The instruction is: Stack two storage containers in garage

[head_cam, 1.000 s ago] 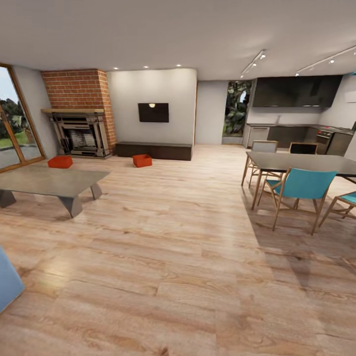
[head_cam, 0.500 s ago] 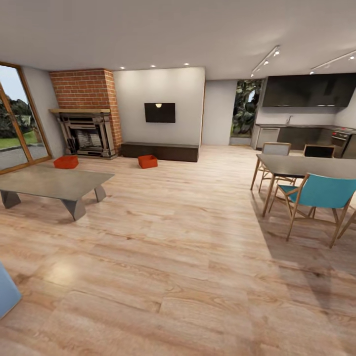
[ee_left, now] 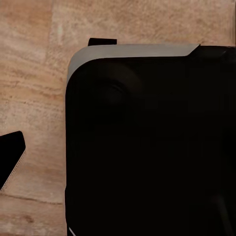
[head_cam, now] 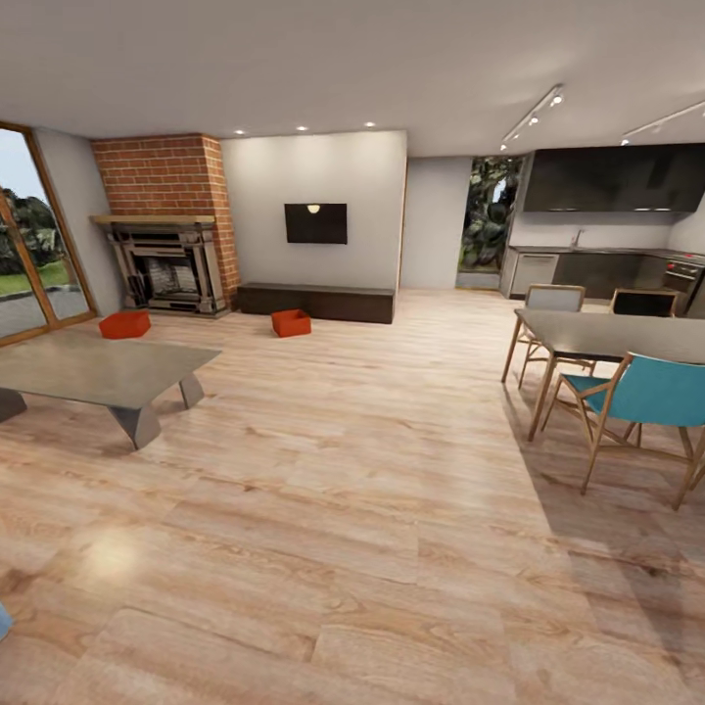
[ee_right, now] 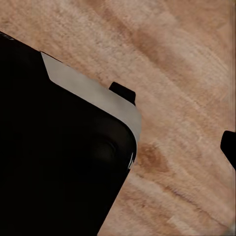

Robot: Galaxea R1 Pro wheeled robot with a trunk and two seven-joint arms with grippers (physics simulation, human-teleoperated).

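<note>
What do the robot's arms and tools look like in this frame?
Little of them shows. The left tool's fingertip is matt black and pointed, with one paler edge. The right tool's fingertip is plain black. Each wrist view also has a big black rounded body with a light grey rim; I cannot tell which robot part it is. No cables or markings are visible.

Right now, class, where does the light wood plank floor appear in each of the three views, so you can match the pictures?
Head view: the wood plank floor spreads over the lower half, from the foreground back to the fireplace.
Left wrist view: the planks border a dark robot part.
Right wrist view: the planks run alongside a dark robot part.
Shared landmark: the floor's pale-brown grain.
</note>
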